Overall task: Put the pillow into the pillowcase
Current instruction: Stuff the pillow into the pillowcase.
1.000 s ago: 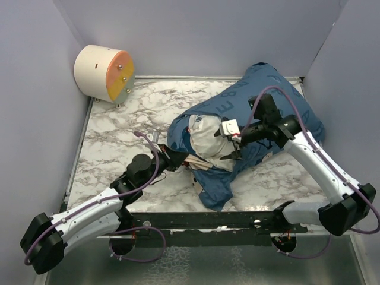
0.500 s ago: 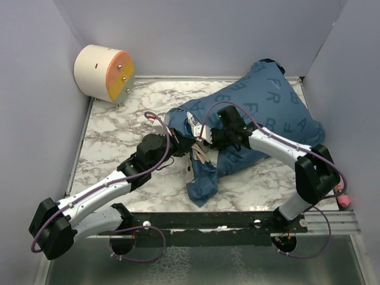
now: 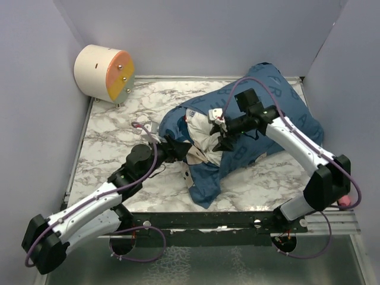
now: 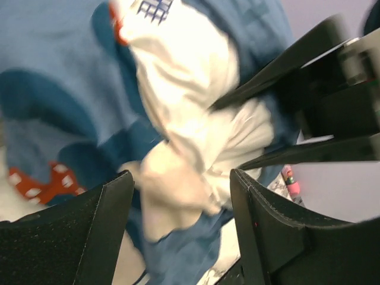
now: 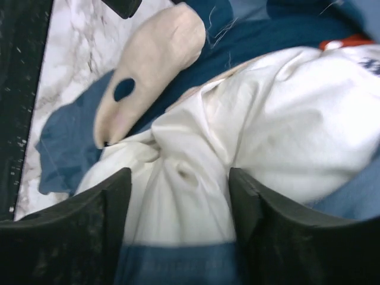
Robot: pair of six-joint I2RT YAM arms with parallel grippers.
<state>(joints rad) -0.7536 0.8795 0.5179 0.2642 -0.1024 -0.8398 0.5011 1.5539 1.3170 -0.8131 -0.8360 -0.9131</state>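
I see the pillowcase (image 3: 261, 110) lying bulged and rumpled, blue with darker letters, well right of the cream cylinder (image 3: 104, 72), its open mouth facing that side. The pillow (image 3: 202, 138), white and creased, sits mostly inside, one wrinkled end poking out of the mouth, printed label showing near its edge.

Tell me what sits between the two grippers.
In the top view, the exposed white end of the pillow sticking out of the pillowcase lies between left gripper and right gripper.
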